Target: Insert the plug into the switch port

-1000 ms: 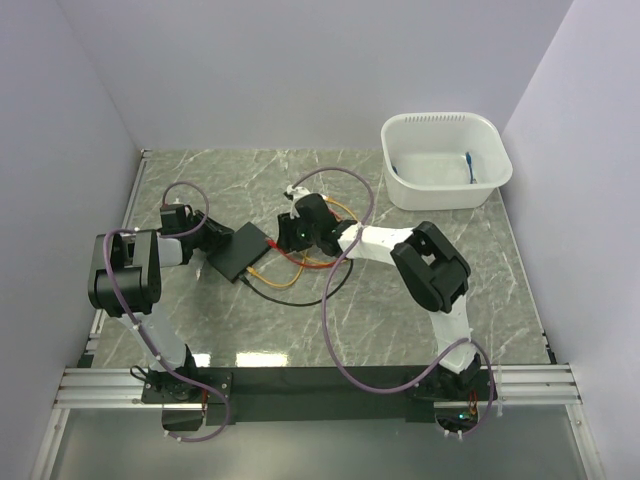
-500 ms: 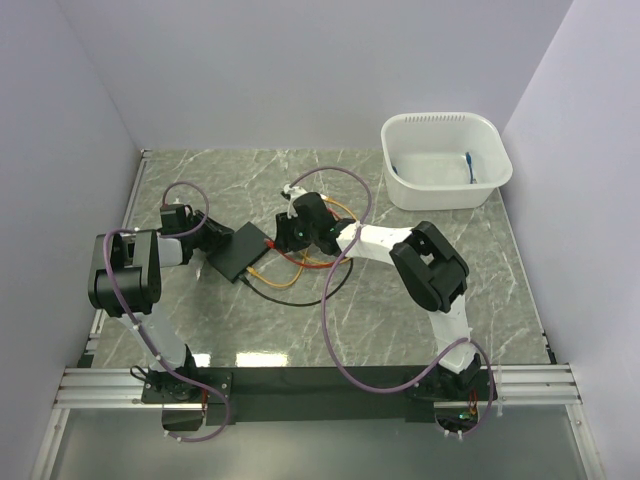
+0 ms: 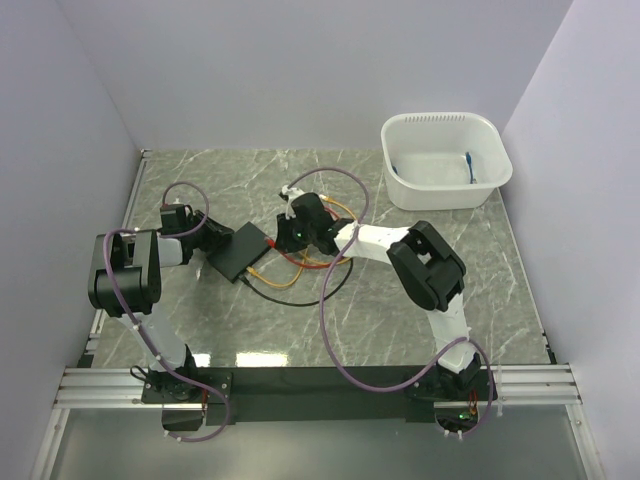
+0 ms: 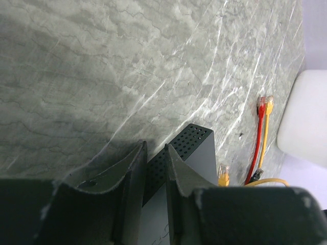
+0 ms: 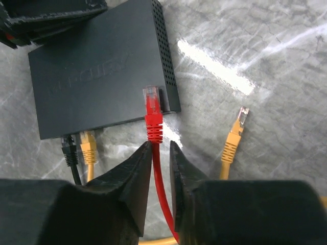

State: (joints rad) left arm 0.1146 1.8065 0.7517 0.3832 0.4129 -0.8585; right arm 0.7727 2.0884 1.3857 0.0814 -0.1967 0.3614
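The flat black switch (image 5: 97,76) lies on the marble table. My left gripper (image 4: 156,150) is shut on its perforated left edge. A yellow plug (image 5: 88,145) and a black plug (image 5: 69,150) sit in ports on the near edge. The red plug (image 5: 152,109) points at that same edge, with its tip over the switch's corner. My right gripper (image 5: 161,148) straddles the red cable just behind the plug's boot. Its left finger touches the cable and a thin gap shows on the right. In the top view the right gripper (image 3: 283,238) is right of the switch (image 3: 240,250).
A loose yellow plug (image 5: 236,132) lies on the table to the right of the red one. Orange and black cable loops (image 3: 290,285) trail in front of the switch. A white tub (image 3: 445,160) stands at the back right.
My right gripper's jaws have narrowed around the red cable, and the right wrist has edged left toward the switch. The left arm and the switch have not moved.
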